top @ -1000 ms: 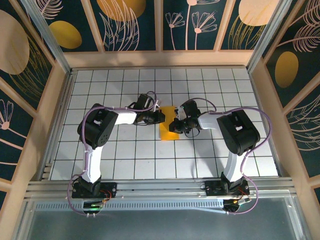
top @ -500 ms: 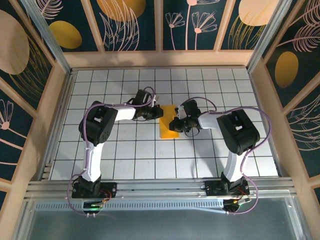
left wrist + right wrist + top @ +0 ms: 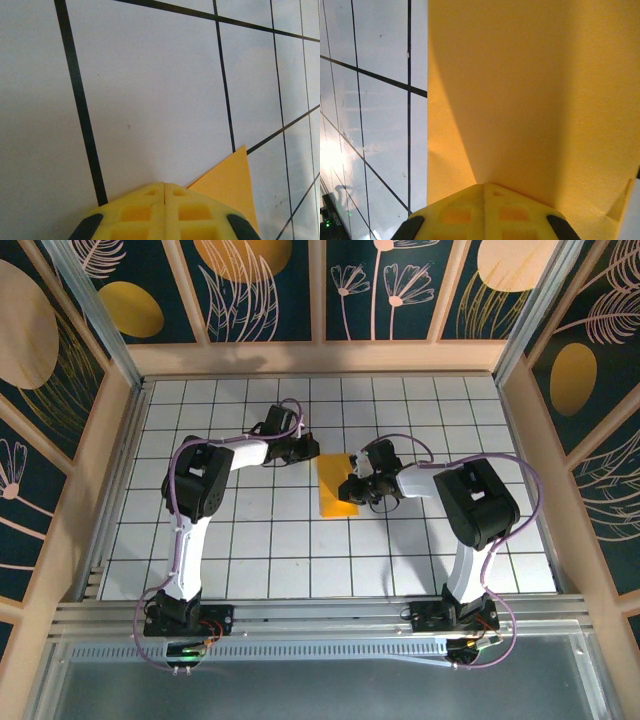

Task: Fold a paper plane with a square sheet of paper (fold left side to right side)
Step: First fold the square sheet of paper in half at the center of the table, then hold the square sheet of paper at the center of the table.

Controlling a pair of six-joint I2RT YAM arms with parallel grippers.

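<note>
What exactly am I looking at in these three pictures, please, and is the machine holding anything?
These are two robot arms bolted at the near edge of a white gridded table. The wide picture comes from a fixed camera above and behind them. The two close-ups come from a small camera on each wrist, so the yellow blocks at the bottom are that arm's own fingers. On the table lies one orange-yellow sheet of paper, a narrow rectangle, apparently folded in half. The left hand is shut beside the paper's far corner. The right hand is shut too, its tip over the paper, seemingly pressing it flat. Neither grips anything.
</note>
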